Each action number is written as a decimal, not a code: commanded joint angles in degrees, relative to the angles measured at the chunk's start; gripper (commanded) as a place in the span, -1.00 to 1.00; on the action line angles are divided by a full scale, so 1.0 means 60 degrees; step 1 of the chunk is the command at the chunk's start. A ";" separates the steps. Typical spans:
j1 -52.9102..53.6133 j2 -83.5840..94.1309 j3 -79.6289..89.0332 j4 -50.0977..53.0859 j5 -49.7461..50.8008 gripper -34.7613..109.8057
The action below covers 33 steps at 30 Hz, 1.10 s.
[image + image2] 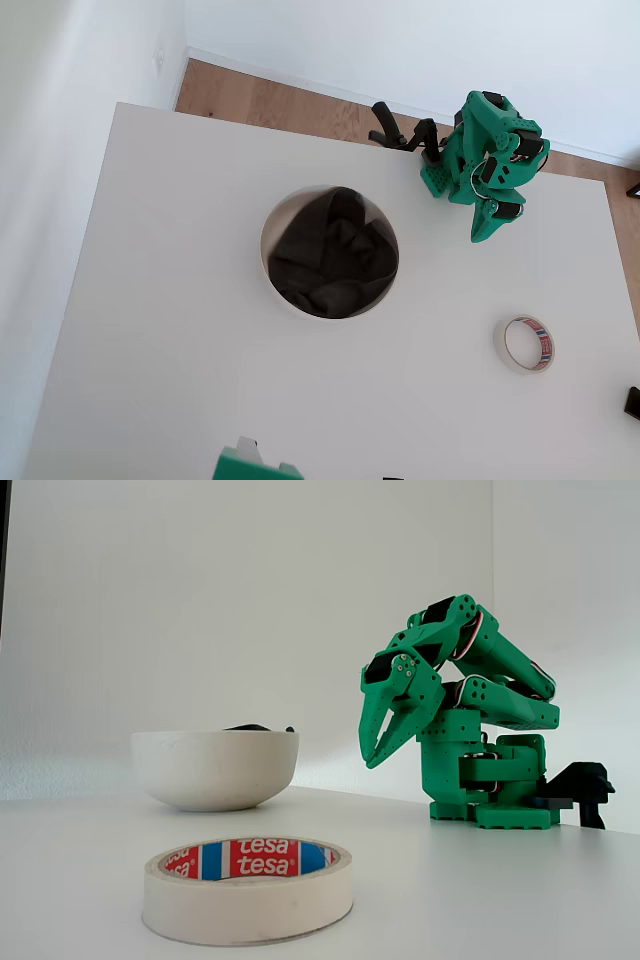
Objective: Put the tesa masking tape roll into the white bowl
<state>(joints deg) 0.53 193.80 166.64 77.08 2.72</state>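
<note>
Tesa masking tape roll [526, 344]: cream ring, red-blue print on inner core, lying flat on table, untouched by me. In overhead view sits at 4 o'clock from white bowl [268, 262], well apart. Bowl upright, thin white rim, dark crumpled cloth inside.

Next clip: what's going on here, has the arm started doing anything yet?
Nothing is being handled yet. The green arm sits folded at the far edge of the table, its gripper hanging in the air with nothing in it, fingertips close together. The tesa masking tape roll lies flat on the table, untouched, apart from the arm. The white bowl, with dark cloth inside, stands mid-table, away from the roll. The tape is not in the bowl.
</note>
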 commanded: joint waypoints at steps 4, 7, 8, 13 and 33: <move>-0.0103 0.0073 -0.0044 0.0044 0.0103 -0.63; -0.0103 0.0073 -0.0044 0.0044 0.0103 -0.63; -0.0103 0.0073 -0.0044 0.0044 0.0103 -0.63; -0.0103 0.0073 -0.0044 0.0044 0.0103 -0.63; -0.0278 0.0073 -0.0044 0.0044 -0.0073 -0.54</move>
<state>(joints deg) -0.35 193.80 166.64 77.08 2.11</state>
